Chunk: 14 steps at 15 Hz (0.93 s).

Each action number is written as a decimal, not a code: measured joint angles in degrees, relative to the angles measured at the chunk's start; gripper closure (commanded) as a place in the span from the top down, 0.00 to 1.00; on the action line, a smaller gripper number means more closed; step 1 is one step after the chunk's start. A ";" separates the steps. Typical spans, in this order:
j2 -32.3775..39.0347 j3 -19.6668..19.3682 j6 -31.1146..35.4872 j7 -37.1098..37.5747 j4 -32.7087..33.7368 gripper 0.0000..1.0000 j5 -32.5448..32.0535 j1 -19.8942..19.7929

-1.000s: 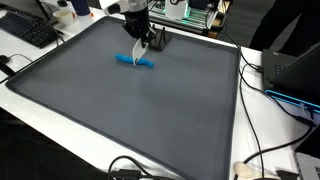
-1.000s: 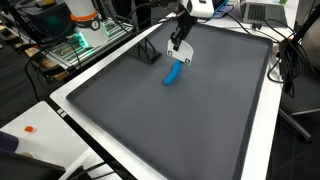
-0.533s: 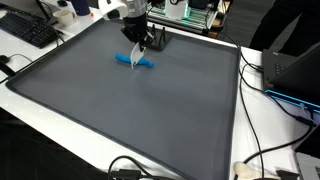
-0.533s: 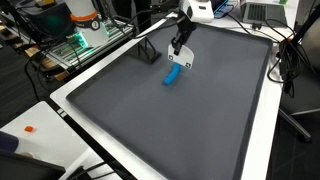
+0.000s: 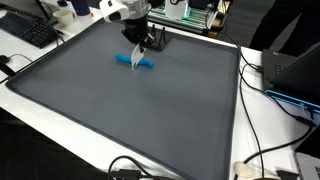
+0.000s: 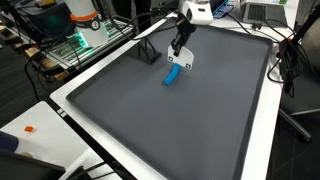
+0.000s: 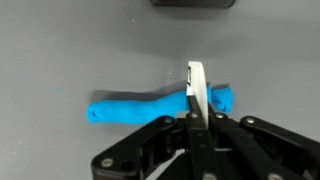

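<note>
My gripper is shut on a thin white flat piece that sticks out edge-on past the fingertips. Just beyond it a blue elongated object lies flat on the dark grey mat, crosswise to the white piece. In both exterior views the gripper hangs over the far part of the mat, just above the blue object, with the white piece dangling below it. I cannot tell whether the white piece touches the blue object.
A small black stand sits on the mat just behind the gripper. The mat has a dark border. A keyboard, cables and electronics lie outside it.
The wrist has turned and come down very slightly over the blue object. The grip on the white piece is unchanged, and the blue object has not moved.
</note>
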 measured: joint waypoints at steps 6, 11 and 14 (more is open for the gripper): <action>0.00 0.00 2.59 0.00 -1.34 0.01 -1.54 0.16; 0.01 0.00 3.80 0.00 -2.07 0.01 -2.31 0.30; 0.05 -0.01 4.28 0.00 -2.35 0.01 -2.32 0.29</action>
